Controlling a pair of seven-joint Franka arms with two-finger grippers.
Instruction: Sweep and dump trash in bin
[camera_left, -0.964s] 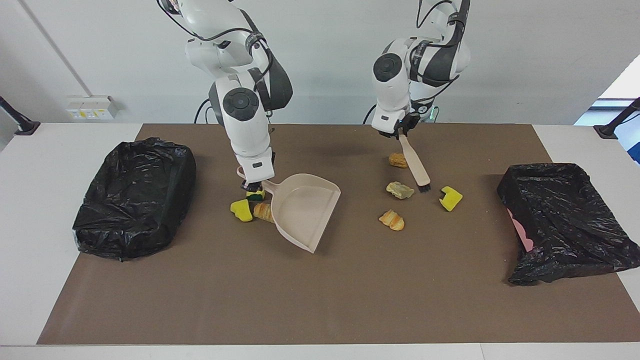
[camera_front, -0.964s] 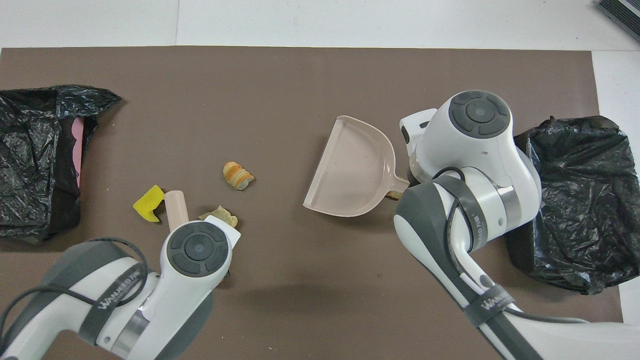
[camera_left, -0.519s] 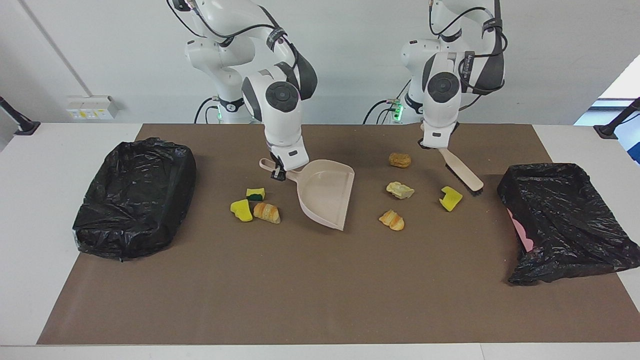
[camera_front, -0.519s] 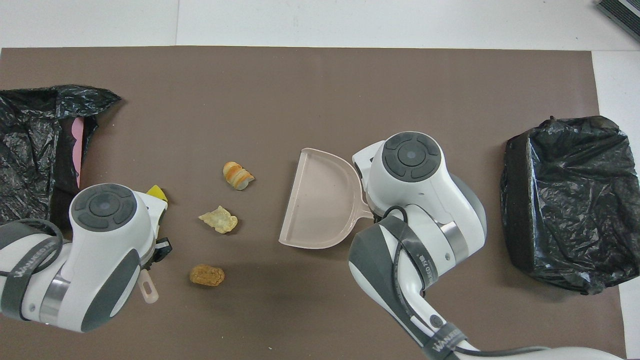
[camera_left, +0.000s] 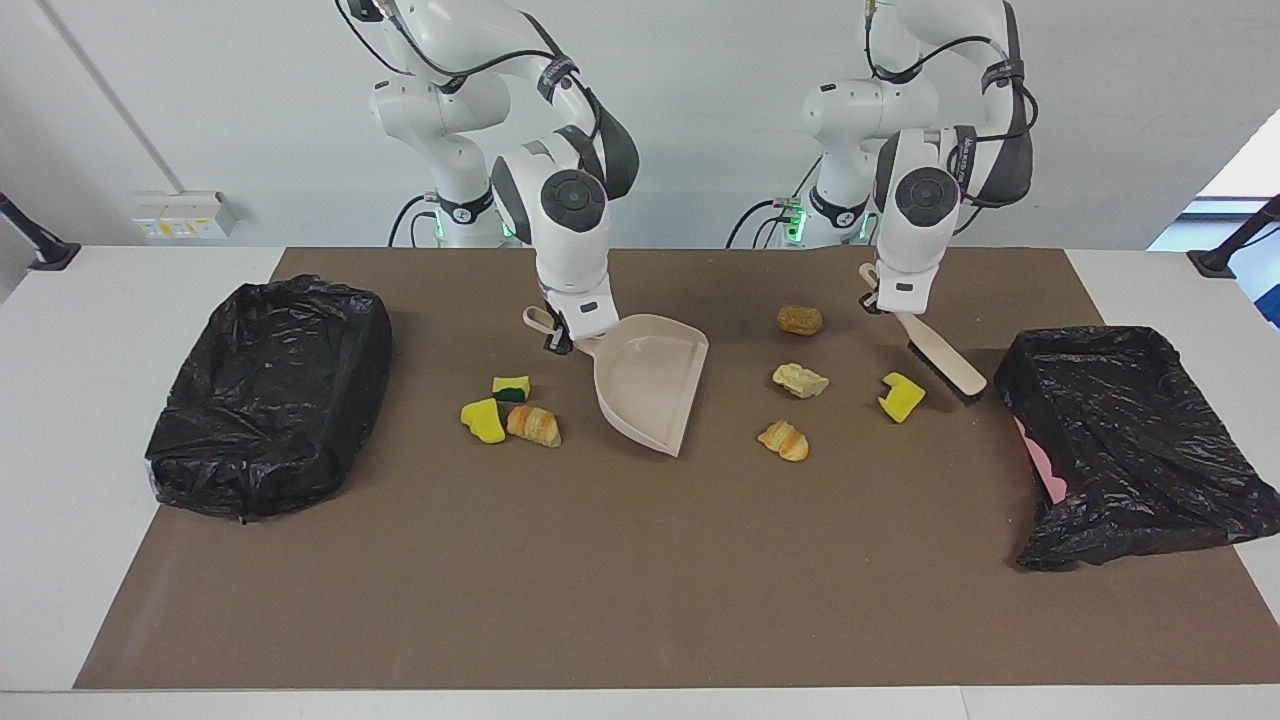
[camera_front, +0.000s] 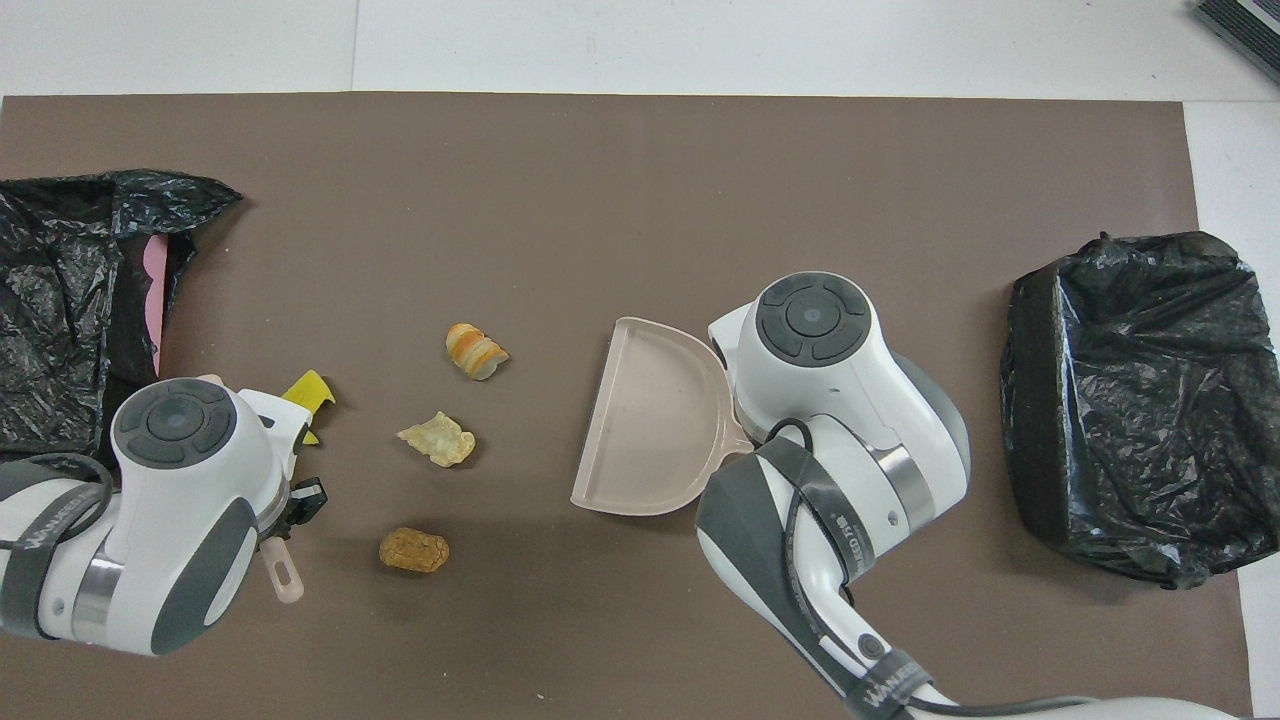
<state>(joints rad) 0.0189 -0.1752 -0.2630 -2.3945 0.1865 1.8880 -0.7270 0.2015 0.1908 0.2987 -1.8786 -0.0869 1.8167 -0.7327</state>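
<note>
Sweeping gear is in both arms. The right gripper (camera_left: 562, 340) is closed on the handle of the beige dustpan (camera_left: 648, 378), whose open mouth faces the left arm's end of the table. The left gripper (camera_left: 884, 300) is closed on the handle of the brush (camera_left: 940, 352), which slants down with its black bristles near the mat, just beside the black-bagged bin (camera_left: 1130, 440) at that end.

Four pieces of trash lie between brush and dustpan: a yellow sponge chunk (camera_left: 901, 396) closest to the bristles, then a pale wad (camera_left: 799, 380), a striped pastry piece (camera_left: 784, 440) and a brown pastry piece (camera_left: 799, 320) nearest the robots. The coming stroke likely turns on this line-up: the trash lies from the brush toward the pan's mouth, so a push toward the right arm's end would carry it in.

Three more pieces, a green-sided sponge (camera_left: 511, 388), a yellow sponge (camera_left: 483, 421) and a pastry (camera_left: 534, 425), sit outside the pan's closed back, toward the second bagged bin (camera_left: 270, 395).

From overhead, the right arm hides that trio and the left arm covers most of the brush; the facing view shows both.
</note>
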